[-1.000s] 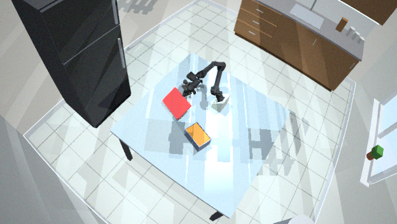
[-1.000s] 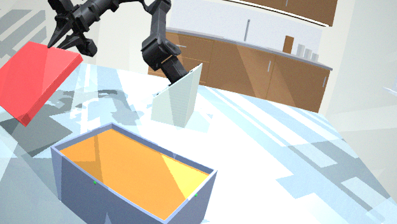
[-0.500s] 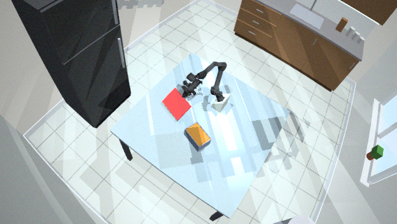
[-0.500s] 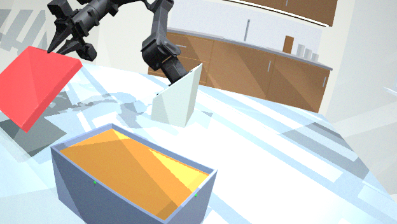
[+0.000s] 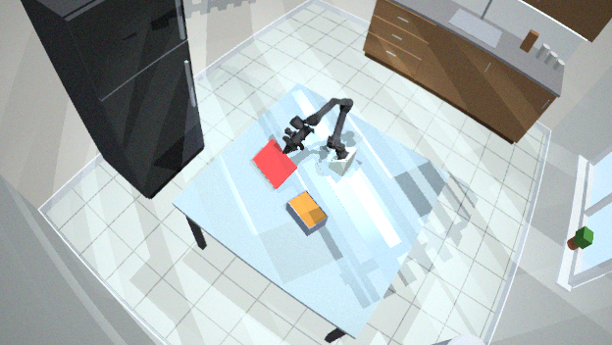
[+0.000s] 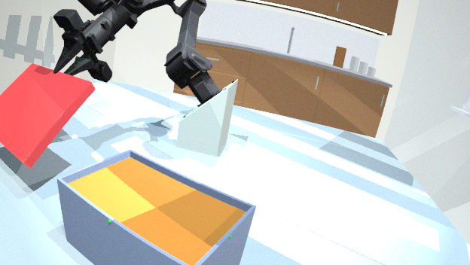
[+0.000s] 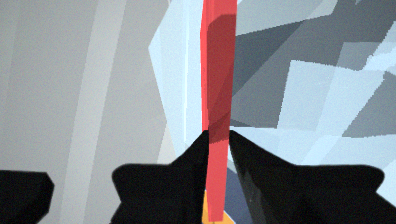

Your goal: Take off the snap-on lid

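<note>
The red lid (image 5: 275, 164) (image 6: 41, 109) (image 7: 220, 75) is off the box and held in the air, tilted, with its smooth face toward the exterior camera. Its shadow lies on the table below it. My gripper (image 5: 284, 152) (image 6: 60, 72) (image 7: 218, 134) is shut on one edge of the lid, which shows edge-on between the fingertips in the wrist view. The storage box (image 5: 297, 219) (image 6: 86, 226) stands upright and open on the table, blue-grey outside with an orange inside. It is apart from the lid. The lid's underside is hidden in the top and exterior views.
The table (image 5: 235, 196) (image 6: 339, 211) carries a pale wedge-shaped stand (image 5: 341, 167) (image 6: 205, 132) under my arm's base, behind the box in the exterior view. A black fridge (image 5: 142, 98) and a brown kitchen counter (image 5: 441, 73) (image 6: 279, 90) stand beyond the table.
</note>
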Motion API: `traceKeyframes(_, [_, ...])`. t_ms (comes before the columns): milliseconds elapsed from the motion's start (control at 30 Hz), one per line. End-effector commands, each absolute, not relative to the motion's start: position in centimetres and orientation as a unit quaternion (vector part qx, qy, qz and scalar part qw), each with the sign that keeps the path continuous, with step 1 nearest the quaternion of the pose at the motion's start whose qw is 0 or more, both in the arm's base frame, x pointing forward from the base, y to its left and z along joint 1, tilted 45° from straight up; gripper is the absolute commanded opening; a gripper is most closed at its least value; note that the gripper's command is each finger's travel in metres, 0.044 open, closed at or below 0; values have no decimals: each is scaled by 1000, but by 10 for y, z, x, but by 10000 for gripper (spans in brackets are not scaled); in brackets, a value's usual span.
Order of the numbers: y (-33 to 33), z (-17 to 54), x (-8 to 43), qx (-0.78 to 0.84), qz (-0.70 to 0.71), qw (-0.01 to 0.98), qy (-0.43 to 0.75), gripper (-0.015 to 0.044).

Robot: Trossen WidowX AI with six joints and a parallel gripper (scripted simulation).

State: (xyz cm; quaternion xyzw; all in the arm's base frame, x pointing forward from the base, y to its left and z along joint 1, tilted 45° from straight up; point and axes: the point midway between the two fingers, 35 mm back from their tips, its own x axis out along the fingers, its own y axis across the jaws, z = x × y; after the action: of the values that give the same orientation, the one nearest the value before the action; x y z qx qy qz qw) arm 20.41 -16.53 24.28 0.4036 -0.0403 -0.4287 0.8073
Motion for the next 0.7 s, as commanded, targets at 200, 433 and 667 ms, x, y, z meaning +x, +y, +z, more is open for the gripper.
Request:
traceKeyframes(200, [-170,238,205,403,-424,810,-40,0])
traceKeyframes(433, [-174,234,204,403,-424,810,-40,0])
traceKeyframes(667, [-178,230,204,403,-424,810,-40,0])
